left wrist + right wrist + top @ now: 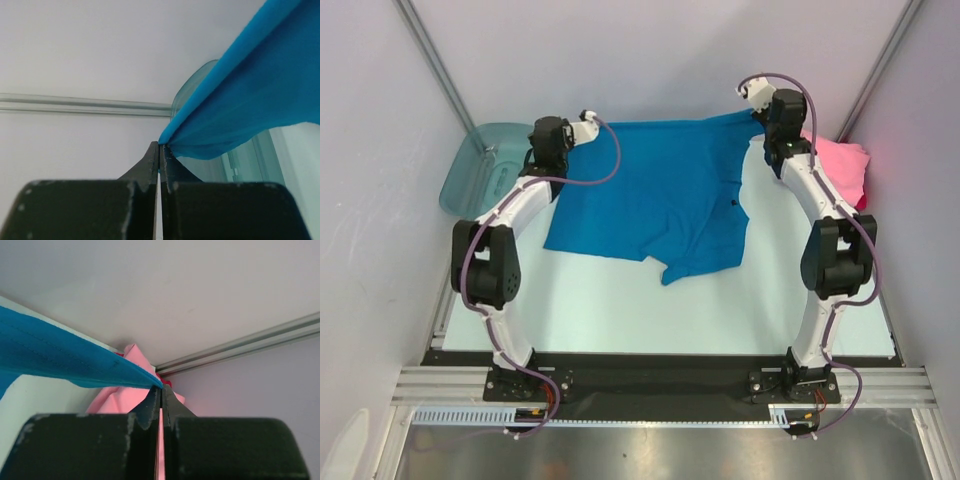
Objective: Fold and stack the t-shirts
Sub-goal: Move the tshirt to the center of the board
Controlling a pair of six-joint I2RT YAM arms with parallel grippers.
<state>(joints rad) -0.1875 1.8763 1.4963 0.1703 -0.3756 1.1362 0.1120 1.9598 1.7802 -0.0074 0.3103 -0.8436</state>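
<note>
A bright blue t-shirt (660, 195) hangs spread between both arms at the back of the table, its lower part trailing on the white surface. My left gripper (160, 146) is shut on one corner of that shirt (250, 95), near the tub. At the back right, my right gripper (161, 388) is shut on the shirt's other corner (60, 357). A pink t-shirt (840, 165) lies bunched at the right behind my right arm; the right wrist view shows it (120, 397) under the blue cloth, with a red edge beside it.
A translucent teal plastic tub (480, 165) stands at the back left beside my left arm. Grey walls with metal rails (435, 60) close in the back and sides. The near half of the white table top (650, 315) is bare.
</note>
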